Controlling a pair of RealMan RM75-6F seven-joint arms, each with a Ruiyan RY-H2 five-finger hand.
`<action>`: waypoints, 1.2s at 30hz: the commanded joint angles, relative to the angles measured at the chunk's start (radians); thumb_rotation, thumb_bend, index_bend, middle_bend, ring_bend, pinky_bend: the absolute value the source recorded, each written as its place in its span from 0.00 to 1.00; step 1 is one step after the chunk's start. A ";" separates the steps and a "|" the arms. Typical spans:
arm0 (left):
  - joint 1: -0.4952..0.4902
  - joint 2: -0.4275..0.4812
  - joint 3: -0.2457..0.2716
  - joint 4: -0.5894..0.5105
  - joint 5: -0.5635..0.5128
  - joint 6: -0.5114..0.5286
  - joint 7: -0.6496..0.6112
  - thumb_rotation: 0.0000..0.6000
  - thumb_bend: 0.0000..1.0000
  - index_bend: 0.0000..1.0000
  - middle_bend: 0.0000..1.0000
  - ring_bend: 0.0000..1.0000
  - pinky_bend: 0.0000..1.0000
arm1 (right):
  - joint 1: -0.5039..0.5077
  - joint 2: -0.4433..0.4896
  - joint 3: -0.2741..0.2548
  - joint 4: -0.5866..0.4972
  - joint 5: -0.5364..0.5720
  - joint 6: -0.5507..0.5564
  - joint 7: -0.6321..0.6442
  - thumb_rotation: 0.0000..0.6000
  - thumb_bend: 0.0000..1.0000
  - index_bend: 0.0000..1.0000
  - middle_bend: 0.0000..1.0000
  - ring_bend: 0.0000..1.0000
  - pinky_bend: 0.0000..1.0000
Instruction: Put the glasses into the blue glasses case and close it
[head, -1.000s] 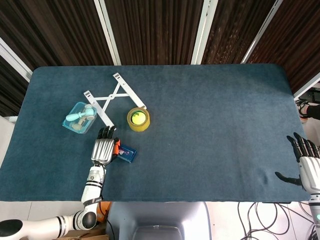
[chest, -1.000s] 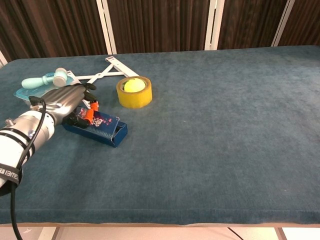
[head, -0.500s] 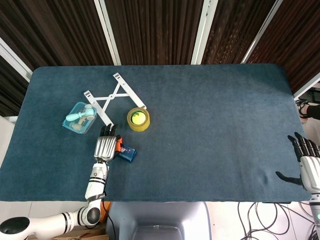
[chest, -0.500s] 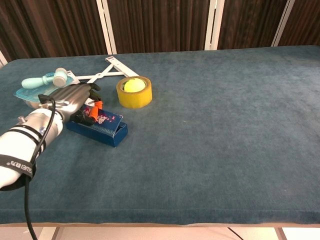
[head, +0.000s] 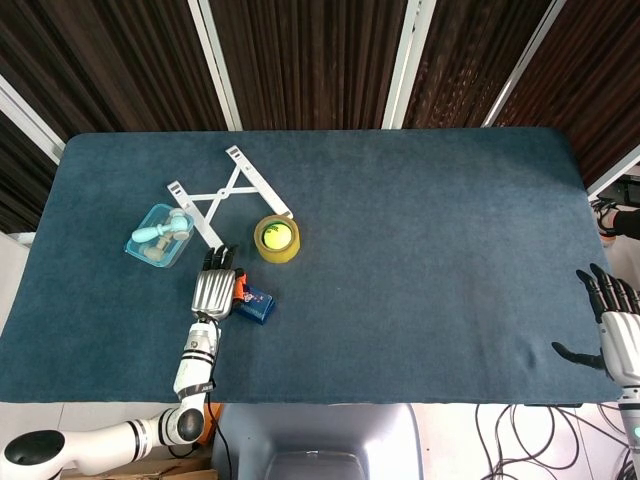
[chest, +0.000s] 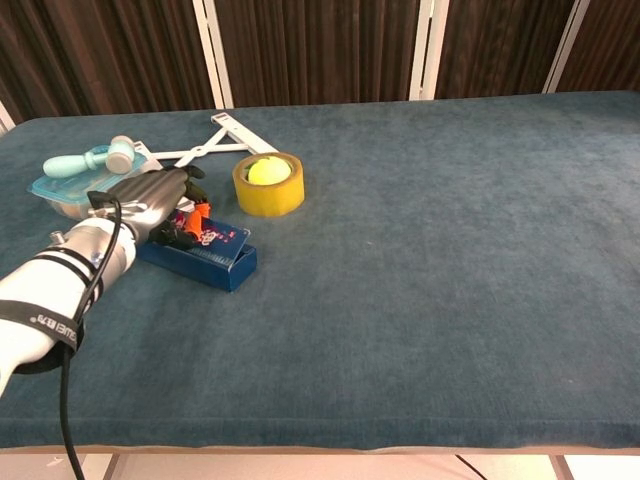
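Note:
The blue glasses case (head: 257, 305) (chest: 206, 258) lies open on the table's left side, in front of the tape roll. My left hand (head: 215, 288) (chest: 148, 201) hovers over the case's left end, fingers curled around the orange and black glasses (head: 238, 290) (chest: 199, 213). The glasses sit at the case's opening, partly hidden under the fingers. I cannot tell whether they rest inside the case. My right hand (head: 615, 322) stays at the table's right edge, fingers spread and holding nothing; the chest view does not show it.
A yellow tape roll (head: 277, 238) (chest: 268, 182) with a yellow-green ball inside stands just right of the left hand. Behind it lies a white folding stand (head: 225, 195) (chest: 200, 151). A clear blue box (head: 158, 238) (chest: 68, 186) holding a pale blue toy hammer sits at the left.
My left hand has moved slightly forward and to the right with the glasses, further over the case. The right hand has stayed put.

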 joint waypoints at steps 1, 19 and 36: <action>-0.002 0.001 -0.002 -0.001 -0.006 -0.004 -0.001 1.00 0.44 0.20 0.03 0.00 0.00 | 0.000 0.001 0.001 0.000 0.000 0.000 0.002 1.00 0.20 0.00 0.00 0.00 0.00; -0.007 -0.006 -0.006 0.014 0.039 0.021 -0.071 1.00 0.43 0.09 0.00 0.00 0.00 | -0.001 0.003 0.000 0.000 -0.002 0.002 0.007 1.00 0.20 0.00 0.00 0.00 0.00; -0.008 -0.015 -0.005 0.024 0.068 0.028 -0.109 1.00 0.43 0.09 0.00 0.00 0.00 | -0.001 0.004 0.000 0.000 -0.004 0.002 0.010 1.00 0.20 0.00 0.00 0.00 0.00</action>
